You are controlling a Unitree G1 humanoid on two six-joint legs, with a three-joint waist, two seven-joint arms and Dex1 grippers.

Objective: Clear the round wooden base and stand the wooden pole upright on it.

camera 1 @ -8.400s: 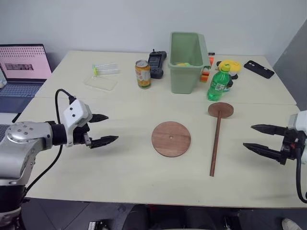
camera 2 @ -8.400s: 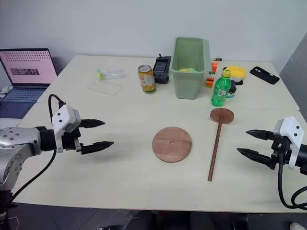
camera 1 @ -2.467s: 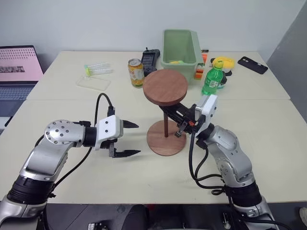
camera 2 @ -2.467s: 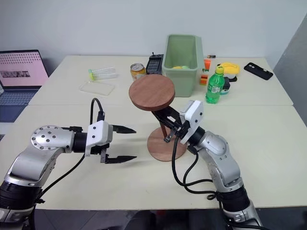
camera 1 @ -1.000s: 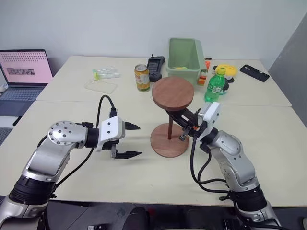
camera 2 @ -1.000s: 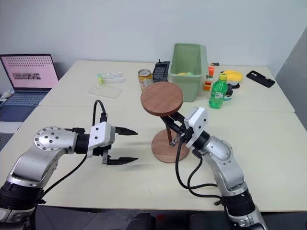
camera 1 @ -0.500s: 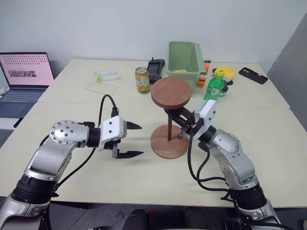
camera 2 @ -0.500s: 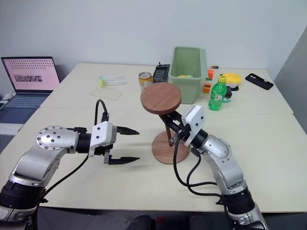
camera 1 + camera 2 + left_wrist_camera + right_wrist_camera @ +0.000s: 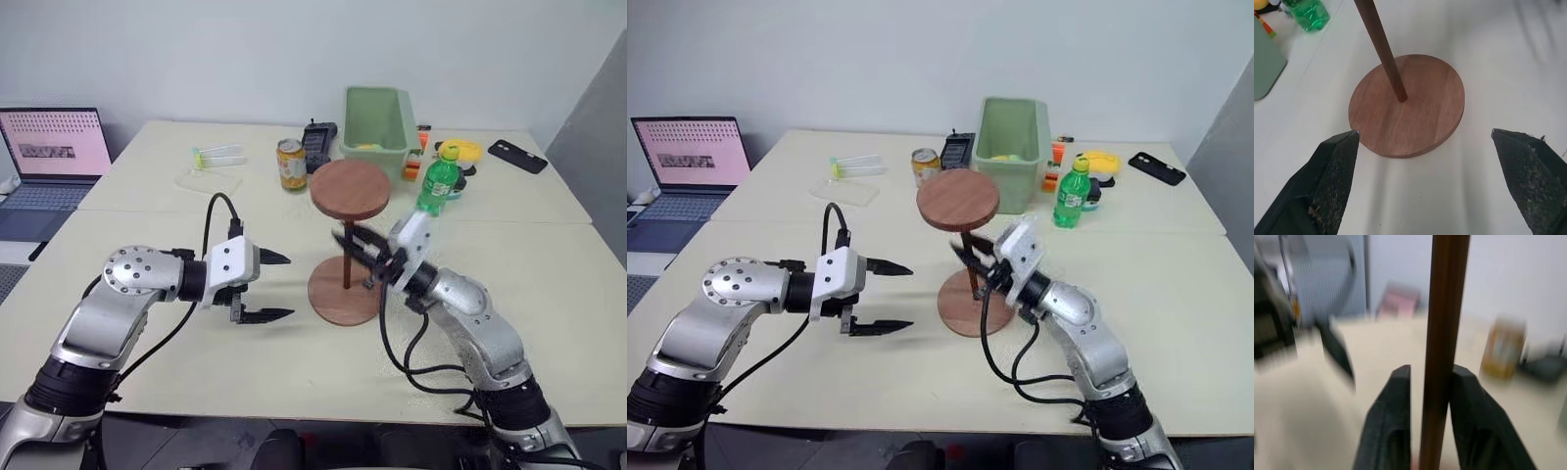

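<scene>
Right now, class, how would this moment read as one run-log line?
pole: upright in base | right end effector: fingers flank pole | left end effector: open, beside base

Plain white wall (image 9: 196, 49) behind. Two pale tables (image 9: 549, 323) pushed together, seam running across. Open laptop (image 9: 49, 157) at far left, on a separate desk. Along the far side: green bin (image 9: 377, 117), can (image 9: 291, 163), green bottle (image 9: 437, 182), black phone (image 9: 516, 155). Grey panel (image 9: 598, 127) at right. Even, soft light.
</scene>
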